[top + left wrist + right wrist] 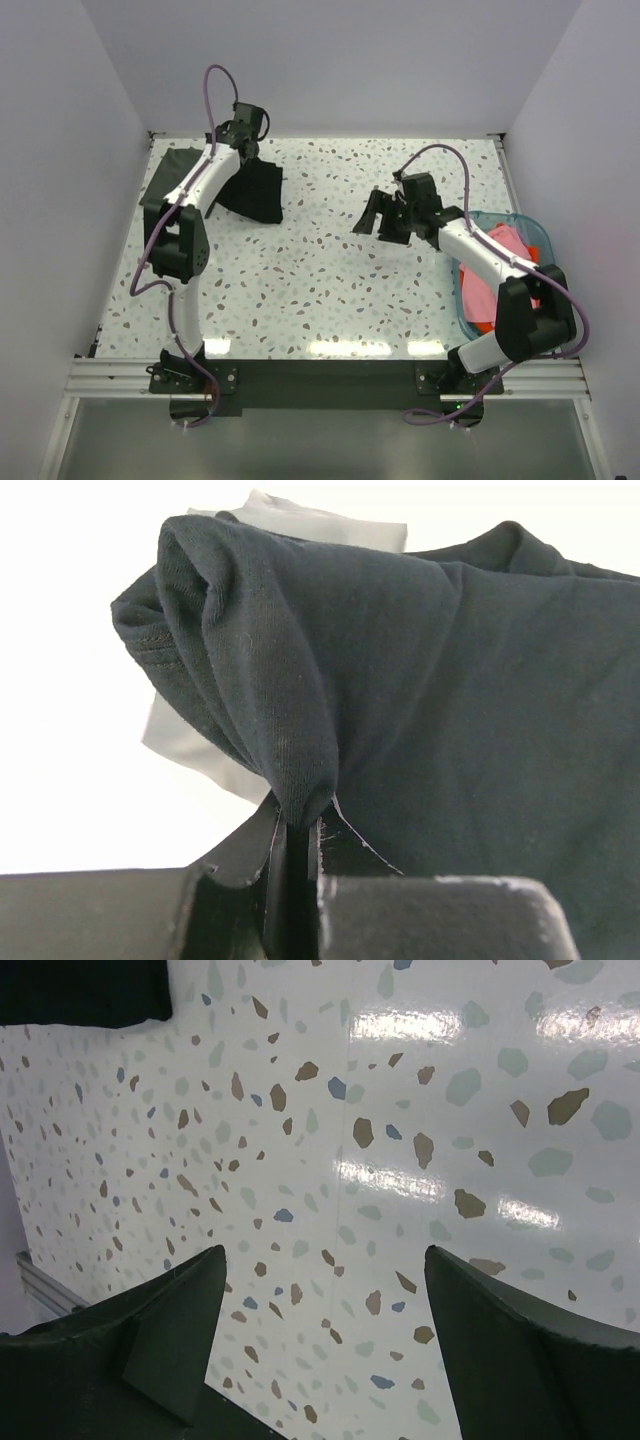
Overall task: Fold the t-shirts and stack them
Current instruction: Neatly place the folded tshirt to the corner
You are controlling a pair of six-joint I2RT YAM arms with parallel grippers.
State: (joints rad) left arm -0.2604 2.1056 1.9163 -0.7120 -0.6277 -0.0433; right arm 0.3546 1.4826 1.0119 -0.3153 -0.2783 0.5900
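The black t-shirt (256, 190) lies bunched at the far left of the table, one part lifted. My left gripper (247, 152) is shut on a fold of it. In the left wrist view the black t-shirt (450, 700) fills the frame, its fold pinched in my left gripper (300, 825), and a grey t-shirt peeks out behind. A dark grey t-shirt (166, 176) lies flat under the left arm. My right gripper (380, 222) hovers open over mid-table with nothing in it. In its wrist view my right gripper (325, 1252) frames only speckled tabletop, with black cloth (80, 990) top left.
A blue basket (466, 300) stands at the right edge beside the right arm, holding a pink t-shirt (510, 245) and an orange one (483, 322). White walls close in the table's far, left and right sides.
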